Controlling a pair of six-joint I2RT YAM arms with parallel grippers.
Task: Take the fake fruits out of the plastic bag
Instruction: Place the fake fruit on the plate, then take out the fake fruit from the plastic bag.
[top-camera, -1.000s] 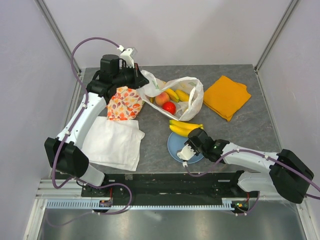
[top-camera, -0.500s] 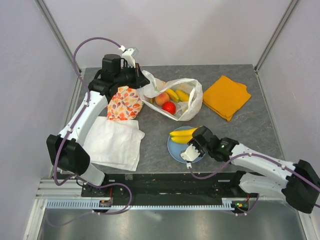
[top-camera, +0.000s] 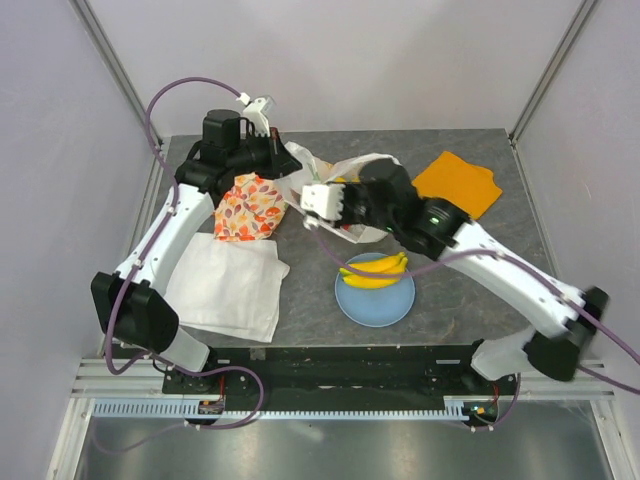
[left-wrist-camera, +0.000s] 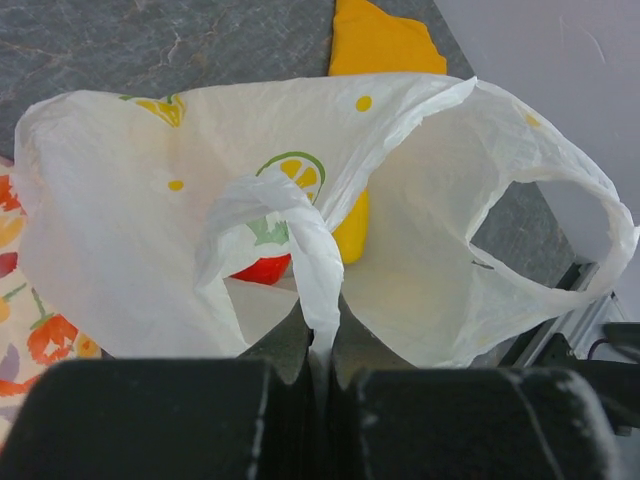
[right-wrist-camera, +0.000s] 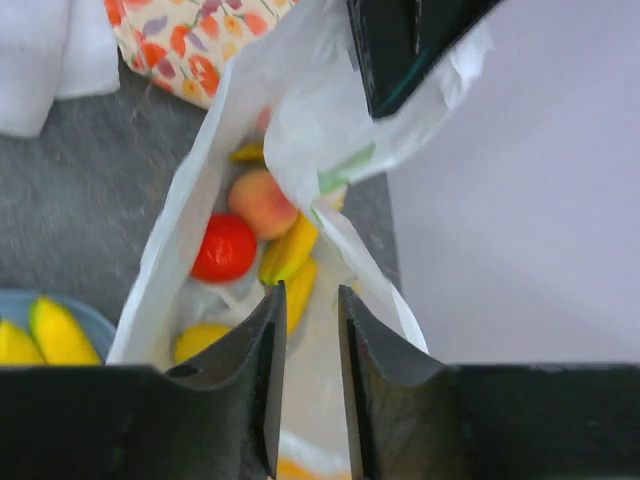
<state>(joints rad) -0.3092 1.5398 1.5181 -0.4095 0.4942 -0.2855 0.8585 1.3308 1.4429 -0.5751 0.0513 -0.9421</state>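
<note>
Right claw (right-wrist-camera: 310, 292) swung off plate since a second ago, now poised over mouth of plastic bag (left-wrist-camera: 120, 230). Jaws slightly apart, nothing between them. Banana bunch (top-camera: 375, 272) lies on light-blue plate (top-camera: 352, 300) near front of surface (top-camera: 500, 250). Left claw (left-wrist-camera: 320, 335) clamped tight on bag handle at far left. Inside bag: peach (right-wrist-camera: 262, 203), red fruit (right-wrist-camera: 224, 247), loose bananas (right-wrist-camera: 290, 250). Floral cloth (top-camera: 248, 207) just beside bag. White cloth (top-camera: 228, 285) lies nearer arm bases.

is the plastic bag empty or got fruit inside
Not empty: the right wrist view shows a peach, a red fruit and bananas inside the plastic bag.
</note>
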